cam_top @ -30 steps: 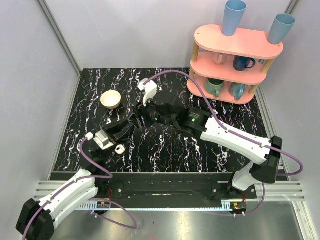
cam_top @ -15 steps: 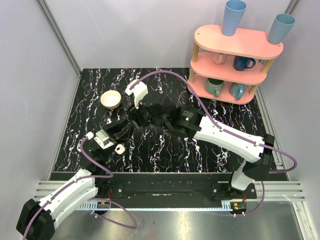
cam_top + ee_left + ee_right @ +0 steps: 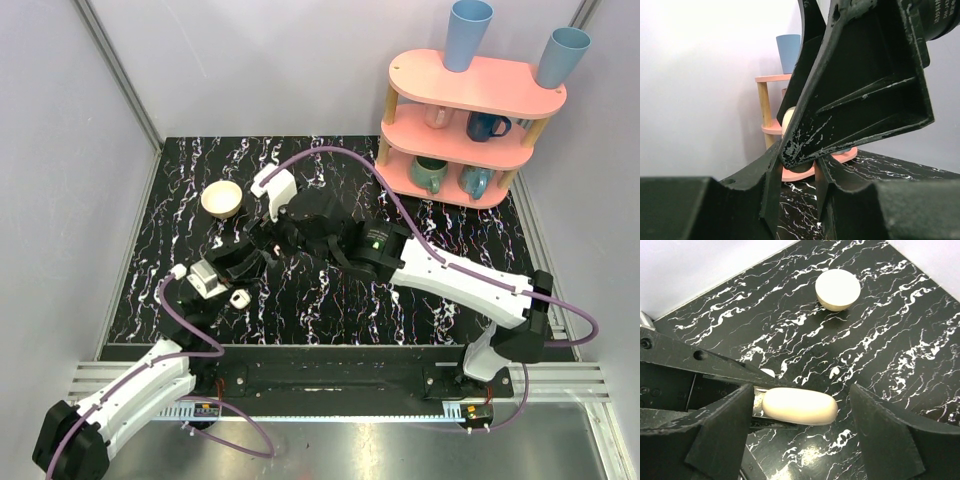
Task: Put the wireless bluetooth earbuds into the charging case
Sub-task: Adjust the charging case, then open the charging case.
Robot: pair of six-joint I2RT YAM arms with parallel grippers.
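left gripper [image 3: 243, 256] is clamped on the charging case [image 3: 799, 406], which reads as a cream rounded oblong, edge-on, in the right wrist view. right gripper [image 3: 801, 392] straddles it with jaws spread, one at 9 o'clock and one at 3 o'clock of the case; clear gap on the 3 o'clock side, so it's pinching nothing. left wrist view: the right gripper's black jaw fills the upper right of the frame, only a sliver of the case shows behind it. top view: both grippers meet nose to nose left of centre on the table [image 3: 330, 300], case hidden under them. earbuds: can't pick them out for sure, the white veining on the black marble swamps anything that small. small white piece [image 3: 239, 297] with a dark centre lies on the table at 6 o'clock of the left gripper, near it. cream bowl [image 3: 222, 198] sits at 11 o'clock of the grippers, apart from them. pink shelf [image 3: 470, 100] at the table's 2 o'clock corner, mugs [image 3: 430, 173] on its tiers, two blue cups [image 3: 468, 33] on top
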